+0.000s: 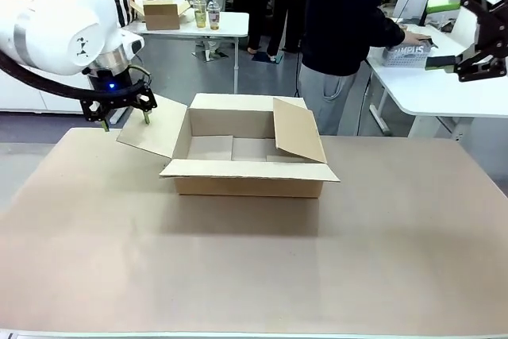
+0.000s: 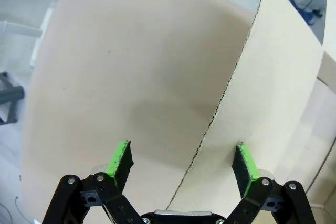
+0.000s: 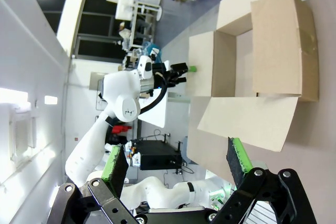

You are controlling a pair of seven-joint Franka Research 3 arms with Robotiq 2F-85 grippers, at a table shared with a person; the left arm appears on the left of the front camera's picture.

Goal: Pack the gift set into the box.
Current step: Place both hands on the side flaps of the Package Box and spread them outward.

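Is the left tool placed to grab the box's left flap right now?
Probably yes: the left tool is open and the left flap has its edge lined up between the fingers, with nothing else in the way.

From the front, we look from our own side of the brown-covered table (image 1: 254,275), slightly downward and at middle distance, across to a person in a dark top (image 1: 341,13) at the far side; the large brown corrugated cardboard box (image 1: 250,184) sits mid-frame. Our left wrist camera hangs very near that box's outer flap (image 2: 273,103), looking down along the black, green-padded left gripper (image 2: 182,150). Our right wrist camera, rolled sideways, high and far off, looks past the right gripper (image 3: 176,148) at the same box and our white left arm (image 3: 123,98).
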